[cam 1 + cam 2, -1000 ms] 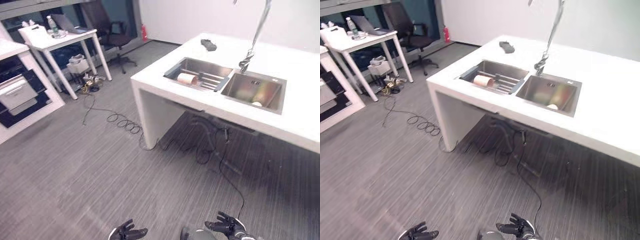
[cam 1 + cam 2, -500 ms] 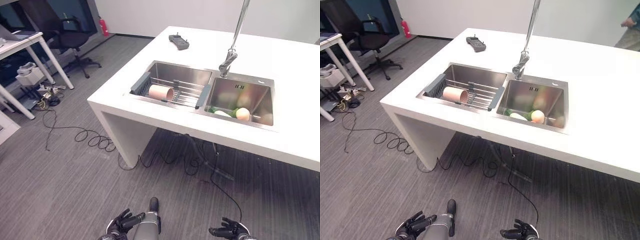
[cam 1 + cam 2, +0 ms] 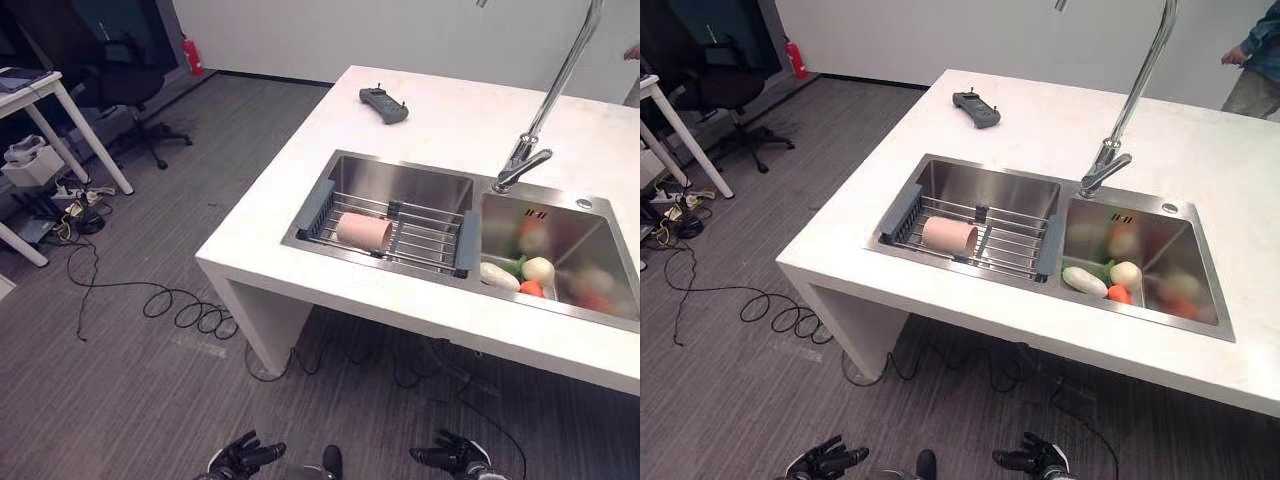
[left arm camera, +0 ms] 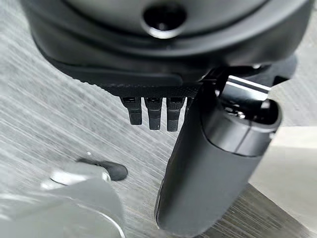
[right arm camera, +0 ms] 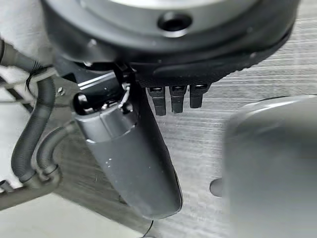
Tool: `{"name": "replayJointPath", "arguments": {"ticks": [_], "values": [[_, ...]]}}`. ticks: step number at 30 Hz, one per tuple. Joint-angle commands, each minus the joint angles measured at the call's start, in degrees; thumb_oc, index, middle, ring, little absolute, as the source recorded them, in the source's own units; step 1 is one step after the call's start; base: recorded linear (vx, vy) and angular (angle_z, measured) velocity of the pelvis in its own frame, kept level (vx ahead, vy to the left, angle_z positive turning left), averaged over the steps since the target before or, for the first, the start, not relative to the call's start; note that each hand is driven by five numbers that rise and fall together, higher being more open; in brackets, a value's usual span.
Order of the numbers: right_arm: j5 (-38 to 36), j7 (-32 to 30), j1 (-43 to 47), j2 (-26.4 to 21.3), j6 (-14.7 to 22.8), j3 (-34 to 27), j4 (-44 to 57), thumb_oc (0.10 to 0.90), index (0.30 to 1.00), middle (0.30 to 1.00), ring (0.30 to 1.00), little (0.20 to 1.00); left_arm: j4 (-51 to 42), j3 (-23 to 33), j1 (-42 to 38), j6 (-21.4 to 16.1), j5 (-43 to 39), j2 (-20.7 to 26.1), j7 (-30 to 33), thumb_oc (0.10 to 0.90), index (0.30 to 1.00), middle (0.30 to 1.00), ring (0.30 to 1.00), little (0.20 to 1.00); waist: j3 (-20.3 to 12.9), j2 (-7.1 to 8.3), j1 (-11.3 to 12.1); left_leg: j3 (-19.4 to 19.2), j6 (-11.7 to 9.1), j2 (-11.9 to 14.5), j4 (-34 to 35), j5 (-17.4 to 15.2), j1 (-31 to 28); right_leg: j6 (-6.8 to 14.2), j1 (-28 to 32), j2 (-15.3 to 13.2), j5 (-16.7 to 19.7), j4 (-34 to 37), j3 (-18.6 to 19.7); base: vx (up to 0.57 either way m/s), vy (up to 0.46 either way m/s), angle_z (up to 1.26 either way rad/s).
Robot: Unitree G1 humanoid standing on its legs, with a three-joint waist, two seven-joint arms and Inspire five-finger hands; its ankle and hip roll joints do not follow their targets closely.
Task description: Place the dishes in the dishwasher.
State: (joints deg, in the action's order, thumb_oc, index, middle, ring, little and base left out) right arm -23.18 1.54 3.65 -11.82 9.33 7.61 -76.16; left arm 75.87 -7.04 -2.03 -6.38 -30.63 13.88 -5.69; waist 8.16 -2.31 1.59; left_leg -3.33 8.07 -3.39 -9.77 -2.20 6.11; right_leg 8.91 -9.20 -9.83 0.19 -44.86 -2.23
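Observation:
A pink cup point(image 3: 363, 231) lies on its side on a wire rack point(image 3: 432, 238) set across the left basin of a steel double sink point(image 3: 400, 168) in a white counter point(image 3: 300, 270). My left hand point(image 3: 243, 457) and right hand point(image 3: 449, 456) hang low over the grey floor, well short of the counter and apart from each other. Both are open with relaxed fingers and hold nothing. In the left wrist view the left hand's fingers point(image 4: 153, 113) point straight at the floor. The right hand's fingers point(image 5: 173, 100) do the same in the right wrist view.
The right basin holds vegetables point(image 3: 520, 274) under a tall faucet point(image 3: 548, 98). A dark handheld device point(image 3: 384, 102) lies on the counter behind the sink. An office chair point(image 3: 128, 85) and a white table point(image 3: 35, 95) stand far left. A person's arm point(image 3: 1252, 45) shows beyond the counter.
The whole view has swung and drawn closer to the sink, so the camera moved. Both hands stay low and open.

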Motion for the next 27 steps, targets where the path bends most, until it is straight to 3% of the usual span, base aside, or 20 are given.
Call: {"name": "replayJointPath", "arguments": {"ticks": [1,3,4,5,8,10,17,18,19,21,22,24,25,27], "values": [[0.54,-0.60,-1.67,-3.75,0.73,-0.29,2.42,0.800,0.900,0.900,0.900,0.900,-1.89,0.91,1.72,-0.97,0.25,1.22,-1.25,0.800,0.900,0.900,0.900,0.900,-0.24,-1.43,-0.06,4.51,-3.05,0.52,-7.42,-4.70,2.30,-1.56,-0.72,1.67,8.69,13.90,-7.83,0.11,-0.074,-0.38],[0.35,-0.37,-1.66,-3.89,0.76,-0.18,2.25,0.800,0.900,0.900,0.900,0.900,-1.82,1.50,2.20,-0.87,0.95,1.39,-1.67,0.800,0.900,0.900,0.900,0.900,0.47,-0.20,-0.67,4.21,-3.57,-0.03,-7.42,-6.15,0.65,-1.34,-2.06,0.28,9.43,21.67,-9.84,0.13,-0.227,-0.29],[-0.09,0.19,-1.82,-3.45,1.16,-0.65,1.28,0.800,0.900,0.900,0.900,0.900,-1.50,2.08,2.93,-1.25,0.72,1.55,-1.93,0.800,0.900,0.900,0.900,0.900,1.60,0.80,-2.33,5.39,-3.79,-0.73,-7.42,-8.61,-2.23,0.02,-4.88,-0.32,13.89,26.88,-9.17,0.14,-0.281,-0.22],[-0.28,0.23,-1.90,-3.33,1.20,-0.70,1.23,0.800,0.900,0.900,0.900,0.900,-1.48,2.23,3.05,-1.36,0.64,1.52,-1.96,0.800,0.900,0.900,0.900,0.900,1.71,0.79,-2.37,5.19,-4.00,-0.35,-7.42,-8.75,-2.46,0.11,-4.70,-0.23,13.25,27.45,-8.76,0.09,-0.307,-0.06],[-1.96,0.57,-2.44,-2.90,1.13,-0.89,1.04,0.800,0.900,0.900,0.900,0.900,-2.14,2.04,3.12,-1.27,0.11,1.23,-1.92,0.800,0.900,0.900,0.900,0.900,1.14,2.23,-2.07,3.23,-5.62,0.88,-7.42,-7.70,-2.03,-0.29,-2.13,-0.49,4.27,27.67,-8.63,-0.02,-0.211,0.27],[-2.20,0.12,-2.61,-2.72,0.85,-0.94,0.88,0.800,0.900,0.900,0.900,0.900,-2.62,1.78,3.07,-0.57,-1.08,0.72,-1.80,0.800,0.900,0.900,0.900,0.900,0.18,2.48,-1.59,1.69,-6.51,2.19,-7.42,-7.03,-1.21,-1.19,-0.01,-0.14,0.21,27.67,-9.08,-0.03,-0.143,-0.09],[-0.62,-0.51,-3.50,-2.39,0.32,-1.51,0.16,0.800,0.900,0.900,0.900,0.900,-2.37,2.66,3.52,1.26,-6.13,-1.98,1.36,0.800,0.900,0.900,0.900,0.900,-1.44,3.83,-1.60,-0.32,-7.81,3.31,-7.42,-6.07,-1.96,-3.02,2.03,1.75,-3.74,27.67,-7.93,0.02,-0.139,-0.12],[0.64,-0.74,-3.58,-2.49,0.22,-0.92,0.47,0.800,0.900,0.900,0.900,0.900,-2.17,2.75,3.55,1.23,-5.00,-2.76,2.70,0.800,0.900,0.900,0.900,0.900,-0.64,5.00,-1.23,-1.16,-8.38,2.88,-7.42,-3.42,-2.59,-3.82,2.53,1.63,-4.19,27.67,-7.11,0.05,-0.226,0.03],[0.64,-1.52,-3.44,-2.81,-0.24,0.12,0.76,0.800,0.900,0.900,0.900,0.900,-1.87,2.91,3.43,1.45,-3.49,-3.46,3.22,0.800,0.900,0.900,0.900,0.900,1.12,6.49,0.10,-0.25,-9.61,2.58,-9.72,3.74,-0.45,-4.97,3.77,1.52,-4.69,27.67,-5.47,0.05,-0.199,-0.07],[0.05,-2.15,-3.35,-3.26,-0.77,0.12,0.53,0.800,0.900,0.900,0.900,0.900,-1.66,3.22,3.53,2.09,-5.83,-3.65,4.54,0.800,0.900,0.900,0.900,0.900,2.46,5.96,0.98,1.58,-10.56,3.61,-12.61,7.14,3.58,-5.60,5.04,2.57,-5.21,27.67,-4.64,0.09,-0.041,-0.17],[0.08,-2.02,-3.29,-3.45,-1.01,-0.17,0.13,0.800,0.900,0.900,0.900,0.900,-1.38,3.69,3.73,2.60,-7.13,-3.57,4.86,0.800,0.900,0.900,0.900,0.900,2.62,5.43,1.24,2.14,-10.64,3.82,-10.33,7.47,3.71,-5.43,5.47,3.01,-5.49,27.67,-4.38,0.18,0.099,-0.12],[0.85,-1.58,-3.09,-3.62,-1.24,-0.58,-0.53,0.800,0.900,0.900,0.900,0.900,-0.88,4.43,4.03,2.89,-7.33,-3.46,4.75,0.800,0.900,0.900,0.900,0.900,2.77,4.73,1.43,2.63,-10.39,4.30,-7.42,5.93,3.36,-5.05,5.99,3.42,-5.82,27.67,-4.14,0.19,0.164,-0.19],[1.84,-1.37,-3.09,-3.53,-1.12,-0.86,-1.34,0.800,0.900,0.900,0.900,0.900,-0.33,4.94,4.13,3.31,-6.98,-3.26,4.60,0.800,0.900,0.900,0.900,0.900,2.58,2.85,1.58,3.96,-10.60,6.30,-7.42,2.61,7.10,-4.61,6.44,4.79,-6.38,27.67,-4.17,0.22,0.253,-0.24],[1.46,-1.40,-3.47,-3.47,-0.59,-0.93,-1.99,0.800,0.900,0.900,0.900,0.900,0.32,5.10,3.90,4.00,-7.19,-3.17,4.28,0.800,0.900,0.900,0.900,0.900,2.45,1.69,1.63,4.15,-11.75,7.80,-7.42,3.81,9.75,-4.53,7.31,5.48,-7.28,27.67,-4.33,0.19,0.217,0.00]]}}
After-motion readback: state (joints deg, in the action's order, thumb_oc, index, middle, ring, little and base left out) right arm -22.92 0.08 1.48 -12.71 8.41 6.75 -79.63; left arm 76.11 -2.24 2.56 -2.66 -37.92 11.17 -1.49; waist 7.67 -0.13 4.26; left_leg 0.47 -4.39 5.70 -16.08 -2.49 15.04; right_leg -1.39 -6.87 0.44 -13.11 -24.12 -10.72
